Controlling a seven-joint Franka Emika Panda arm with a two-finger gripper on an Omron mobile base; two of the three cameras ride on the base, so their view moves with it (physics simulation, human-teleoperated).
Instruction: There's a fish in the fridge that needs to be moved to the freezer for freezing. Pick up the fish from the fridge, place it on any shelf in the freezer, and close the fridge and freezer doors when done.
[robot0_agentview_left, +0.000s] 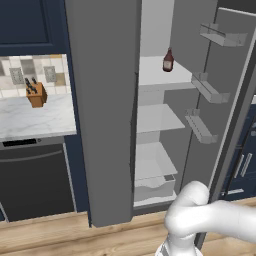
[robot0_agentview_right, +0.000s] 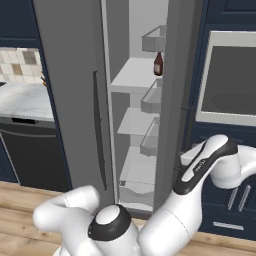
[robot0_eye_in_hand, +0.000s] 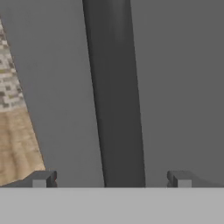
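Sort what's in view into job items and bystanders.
Job:
- pale-grey fridge compartment with white shelves, standing open
- its wide grey door with inner bins
- closed tall grey freezer door with long dark vertical handle
- gripper, jaws open either side of the open fridge door's handle

Bystanders:
- dark brown bottle
- wooden knife block
- marble counter

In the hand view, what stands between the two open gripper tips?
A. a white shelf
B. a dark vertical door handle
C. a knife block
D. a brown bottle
B: the gripper is open, and the long dark handle on the grey door runs between its tips.
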